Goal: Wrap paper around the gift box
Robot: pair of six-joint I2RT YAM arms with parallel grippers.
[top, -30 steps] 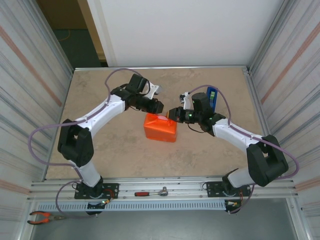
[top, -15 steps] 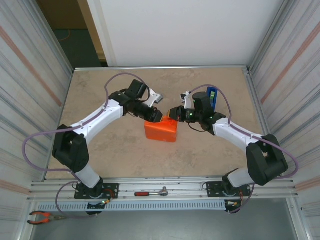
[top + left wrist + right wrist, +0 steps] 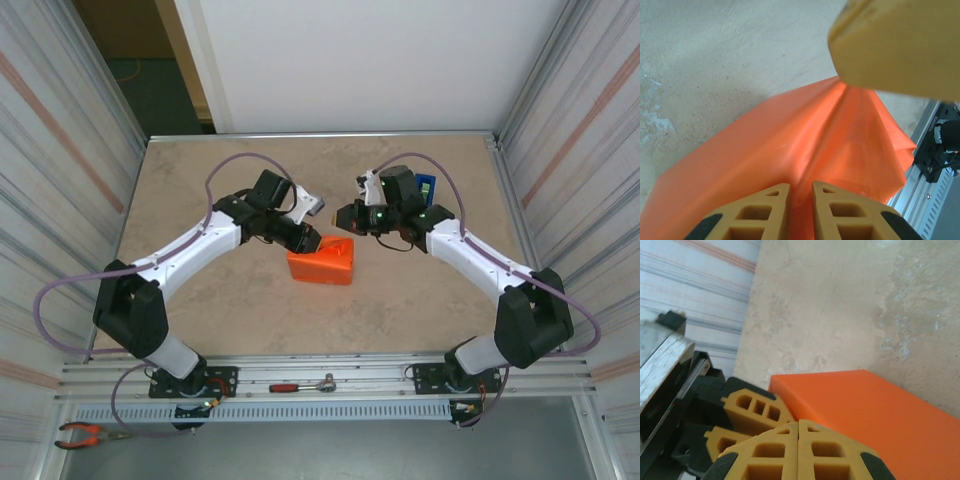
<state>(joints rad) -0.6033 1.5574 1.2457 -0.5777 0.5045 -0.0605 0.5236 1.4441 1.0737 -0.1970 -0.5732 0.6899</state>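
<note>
- Gift box (image 3: 322, 264): sits on the table (image 3: 200, 190) between the two sets of jaws, just below and ahead of both. Its flat top and visible sides already carry an orange skin.
- Paper (image 3: 765, 145): bright orange and unprinted. In the left wrist view one end is loose, gathered into a pleated ridge that rises from the left jaws toward the tip of the opposite finger.
- Left gripper (image 3: 801, 192): jaws nearly together, with the paper ridge running into the narrow slit between them. It reads as a pinch on the paper.
- Right gripper (image 3: 798, 427): jaws pressed flush, no gap along their seam. Whether a paper edge is caught at their tips is hidden.
- Progress (judgement): the main wrap looks done. The end at the jaws is being folded, and it is left to be flattened against the box and fastened.
- Blue tape dispenser (image 3: 427, 186): stands behind the right jaws, well apart from the box and partly covered by the arm.
- Writing: no brand, label or lettering can be read on the paper, box or dispenser.
</note>
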